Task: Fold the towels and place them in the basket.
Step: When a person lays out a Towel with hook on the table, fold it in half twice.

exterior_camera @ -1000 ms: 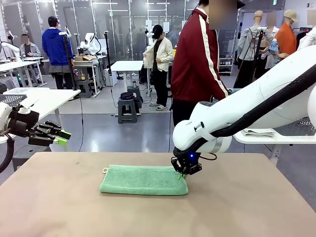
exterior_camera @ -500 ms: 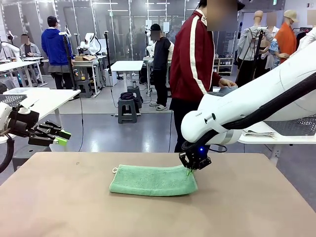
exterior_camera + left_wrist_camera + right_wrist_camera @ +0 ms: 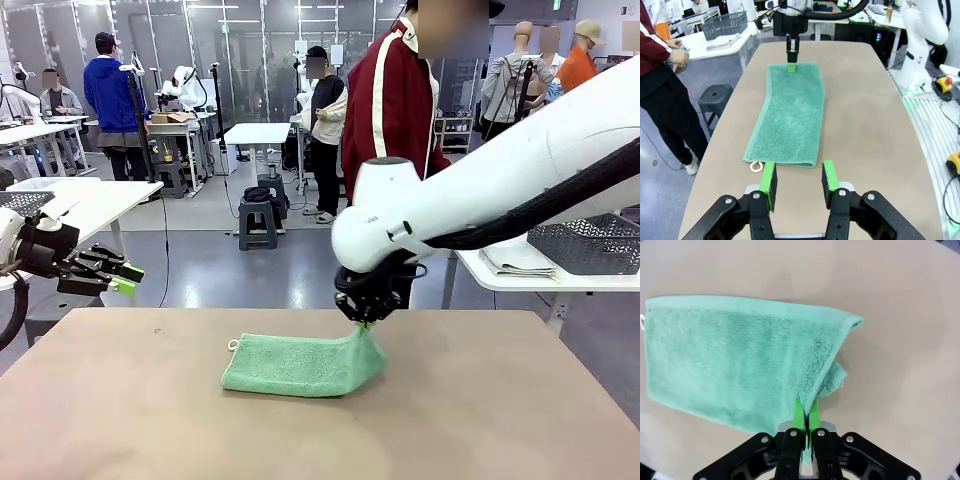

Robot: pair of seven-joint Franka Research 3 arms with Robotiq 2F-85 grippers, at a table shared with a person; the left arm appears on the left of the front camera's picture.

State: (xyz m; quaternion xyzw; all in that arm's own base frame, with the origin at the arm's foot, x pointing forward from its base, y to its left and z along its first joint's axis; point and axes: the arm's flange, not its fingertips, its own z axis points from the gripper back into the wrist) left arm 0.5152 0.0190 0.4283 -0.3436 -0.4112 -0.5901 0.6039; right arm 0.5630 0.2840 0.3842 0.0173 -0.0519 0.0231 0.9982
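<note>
Our left jaws are hanging half open and empty off the worktop's [image 3: 150,420] left end. The towel [image 3: 295,365] is lying mid-worktop, and our right jaws are pinching its right edge, holding it raised. We are judging the fold barely begun. The basket [image 3: 590,240] is sitting far right on a side table [image 3: 510,280], with placing yet to come.

No readable text, brand or number anywhere here, whatever print there might be in the background is too small and blurry to make out
</note>
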